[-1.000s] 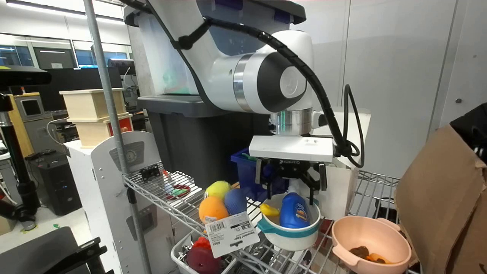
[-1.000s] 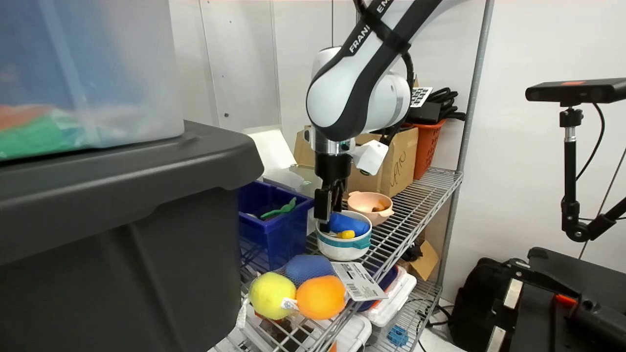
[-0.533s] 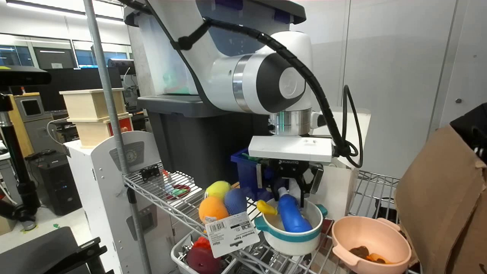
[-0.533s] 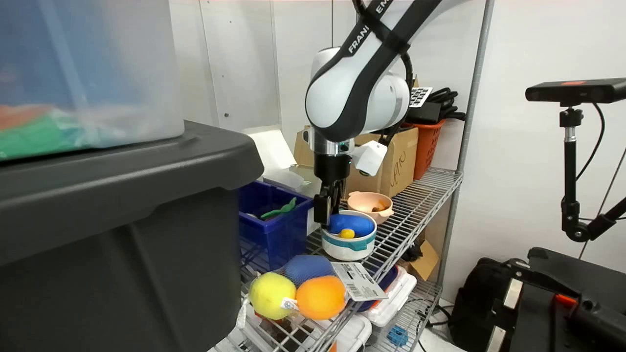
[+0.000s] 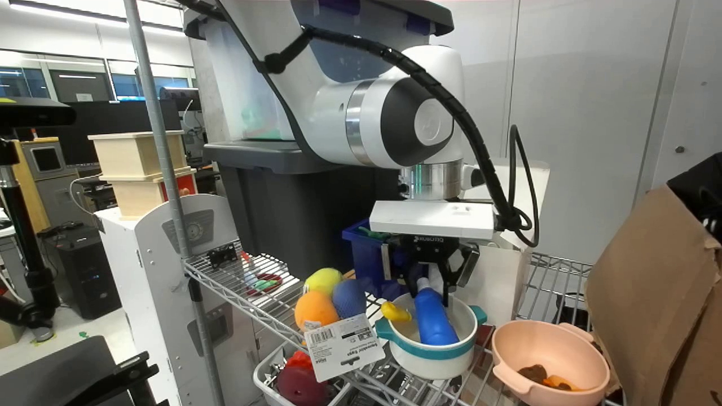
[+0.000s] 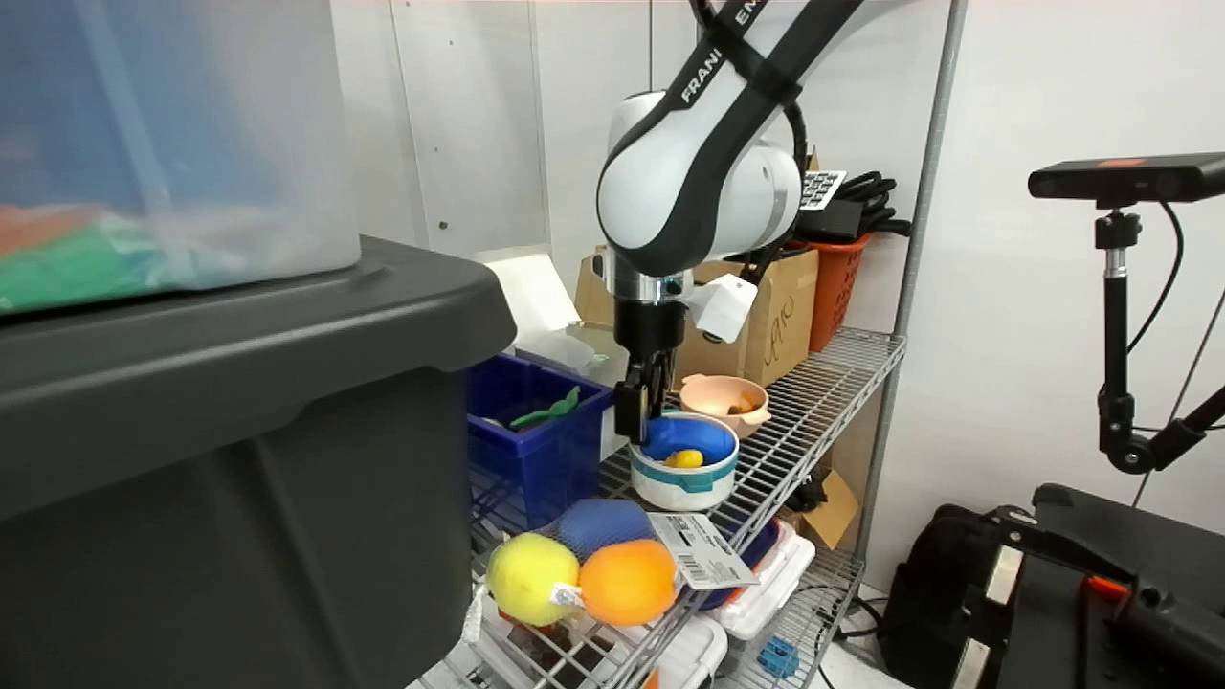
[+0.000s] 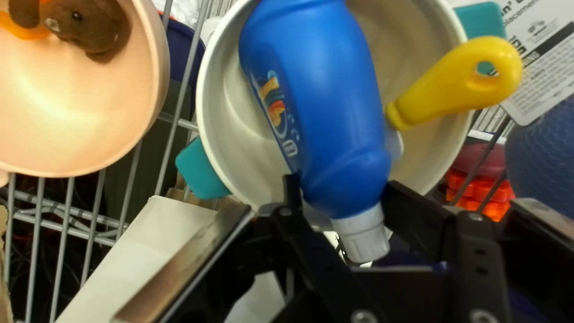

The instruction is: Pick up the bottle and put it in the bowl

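A blue bottle [image 7: 318,103] with a white cap leans inside the white bowl [image 7: 242,148], cap end up. My gripper [image 7: 342,184] is shut on it, one finger on each side of its shoulder just below the cap. In an exterior view the bottle [image 5: 433,318] still sits within the white bowl's teal-banded rim, and its label is turned out of sight there. The orange-tan bowl [image 5: 530,344] stands beside the white one on the wire shelf. Inside it lie a brown toy [image 7: 92,27] and an orange piece.
A yellow-handled item [image 7: 448,85] sticks out of the white bowl against the bottle. Netted balls [image 6: 627,582] with a card tag [image 6: 703,550] lie close by. A blue bin [image 6: 545,478], a large dark bin [image 5: 304,214] and cardboard [image 5: 648,293] flank the shelf.
My fingers have closed from wide apart onto the bottle's shoulder. The bottle has turned, its label rotating away in an exterior view, and the white bowl has shifted slightly.
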